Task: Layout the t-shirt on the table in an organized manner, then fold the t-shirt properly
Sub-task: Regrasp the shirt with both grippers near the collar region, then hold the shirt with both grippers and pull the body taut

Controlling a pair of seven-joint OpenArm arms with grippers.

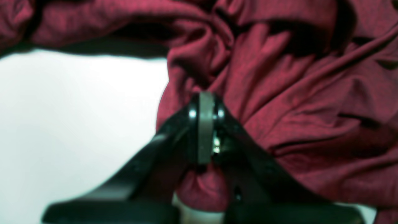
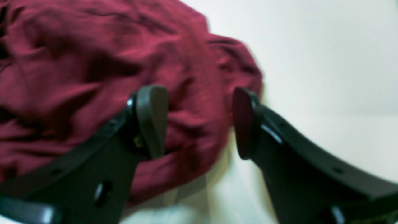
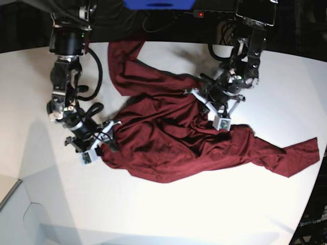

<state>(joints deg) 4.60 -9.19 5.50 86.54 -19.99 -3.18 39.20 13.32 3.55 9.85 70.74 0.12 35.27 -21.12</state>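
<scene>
The table [image 3: 168, 214] is a wide, smooth white surface with a curved front edge, and it fills almost the whole base view. It is plain, and only soft shadows of the arms lie on it at the lower left. Behind the far edge the room is dark; there are black cables, a blue object [image 3: 158, 3] at the top middle, and a small red light [image 3: 201, 14] beside it.

The t-shirt [image 3: 168, 138] is dark maroon and lies crumpled in the middle of the table. One long sleeve goes up toward the far edge, and the other sleeve stretches out to the right side of the base view, near the table edge. The body of the shirt is full of folds and wrinkles, not flat.

The left gripper [image 1: 205, 124] is over the upper part of the shirt. Its jaws are closed together, and maroon cloth shows just behind and below the tips, but it is not clear if any cloth is pinched.

The right gripper [image 2: 199, 121] is at the other edge of the shirt. Its jaws stand wide apart, with the shirt edge and white table seen between them, holding nothing.
</scene>
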